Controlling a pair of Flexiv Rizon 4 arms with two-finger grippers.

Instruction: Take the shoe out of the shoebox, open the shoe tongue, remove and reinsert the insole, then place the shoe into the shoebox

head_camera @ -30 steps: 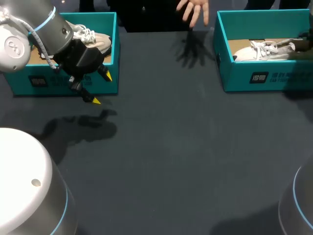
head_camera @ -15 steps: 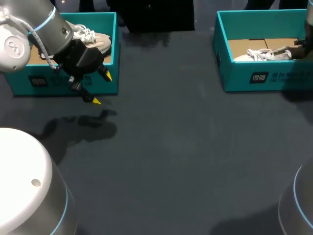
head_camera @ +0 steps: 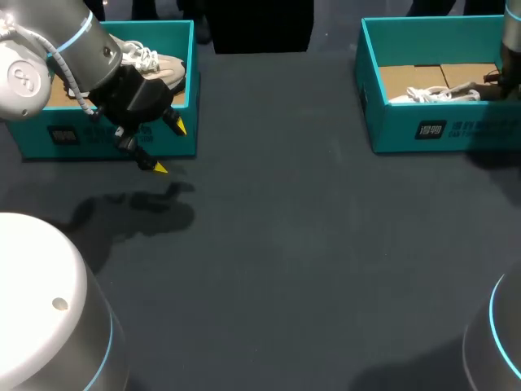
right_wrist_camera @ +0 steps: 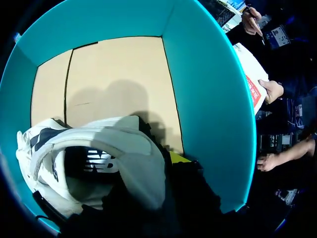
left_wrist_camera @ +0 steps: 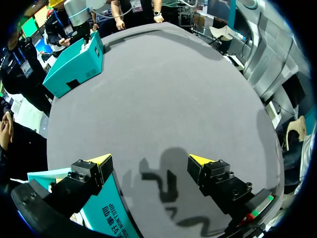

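From where I stand, the table (head_camera: 285, 244) carries 2 shoeboxes. The right shoebox (head_camera: 423, 130) holds the white shoe (right_wrist_camera: 99, 144), its collar against the right gripper (head_camera: 498, 84). I can't tell if it's clamped. Probably open the right gripper, leaving the shoe in the box. The left gripper (head_camera: 168, 147) hangs open.

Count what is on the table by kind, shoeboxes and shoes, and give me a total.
Shoeboxes: 2 (left shoebox, right shoebox), both teal
Shoes: 2 (left shoe in the left shoebox, right shoe in the right shoebox), both white
Total: 4
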